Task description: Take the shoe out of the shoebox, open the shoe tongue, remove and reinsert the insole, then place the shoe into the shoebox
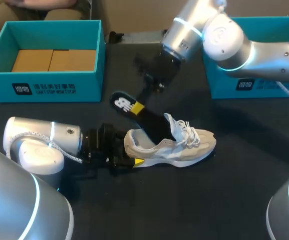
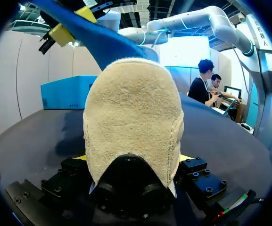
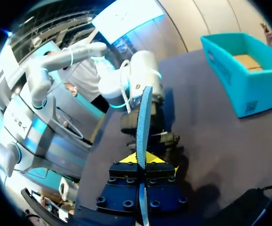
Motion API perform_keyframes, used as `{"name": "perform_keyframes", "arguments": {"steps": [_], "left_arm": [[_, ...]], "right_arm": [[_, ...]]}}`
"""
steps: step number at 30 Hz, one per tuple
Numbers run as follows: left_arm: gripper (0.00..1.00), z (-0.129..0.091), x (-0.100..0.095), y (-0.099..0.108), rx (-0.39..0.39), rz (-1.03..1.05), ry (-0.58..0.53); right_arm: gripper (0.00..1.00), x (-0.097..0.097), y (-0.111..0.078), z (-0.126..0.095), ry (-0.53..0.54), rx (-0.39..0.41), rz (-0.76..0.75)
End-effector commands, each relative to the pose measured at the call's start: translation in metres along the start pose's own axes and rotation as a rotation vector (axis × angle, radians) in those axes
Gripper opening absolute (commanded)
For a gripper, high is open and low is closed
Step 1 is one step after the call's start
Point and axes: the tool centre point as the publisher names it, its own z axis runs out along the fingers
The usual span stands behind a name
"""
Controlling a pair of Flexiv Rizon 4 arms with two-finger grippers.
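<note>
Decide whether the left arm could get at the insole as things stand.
Probably not. The left gripper is shut on the heel of the shoe, so it is not free. The insole, its front end in the shoe's opening, is pinched by the right gripper. It would first have to release the shoe.

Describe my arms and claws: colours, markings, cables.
The left arm and right arm are glossy silver-white, built of rounded links, with thin glowing pale rings at the joints. A thin white cable runs along the left wrist. The left claw and right claw have black, bolted bodies and bright yellow tips.
</note>
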Motion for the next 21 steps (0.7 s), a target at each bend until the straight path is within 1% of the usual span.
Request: {"name": "perform_keyframes", "arguments": {"steps": [1,3,4,6,11,16,21], "left_arm": [[0.00,0.001,-0.001,0.001,-0.006,-0.001,0.001],[0.00,0.001,-0.001,0.001,-0.006,-0.001,0.001],[0.00,0.001,-0.001,0.001,-0.006,-0.001,0.001],[0.00,0.001,-0.001,0.001,-0.006,-0.001,0.001],[0.00,0.001,-0.001,0.001,-0.006,-0.001,0.001],[0.00,0.001,-0.001,0.001,-0.006,-0.001,0.001],[0.00,0.001,-0.001,0.001,-0.006,-0.001,0.001]], "right_arm": [[0.00,0.016,0.002,-0.017,-0.171,-0.063,-0.003],[0.00,0.015,0.008,-0.023,-0.204,-0.097,-0.007],[0.00,0.014,0.011,-0.026,-0.214,-0.093,-0.009],[0.00,0.014,0.016,-0.032,-0.239,-0.119,-0.001],[0.00,0.010,0.031,-0.046,-0.302,-0.146,0.020],[0.00,0.001,0.044,-0.055,-0.348,-0.157,0.017],[0.00,0.001,0.044,-0.055,-0.348,-0.157,0.017]]}}
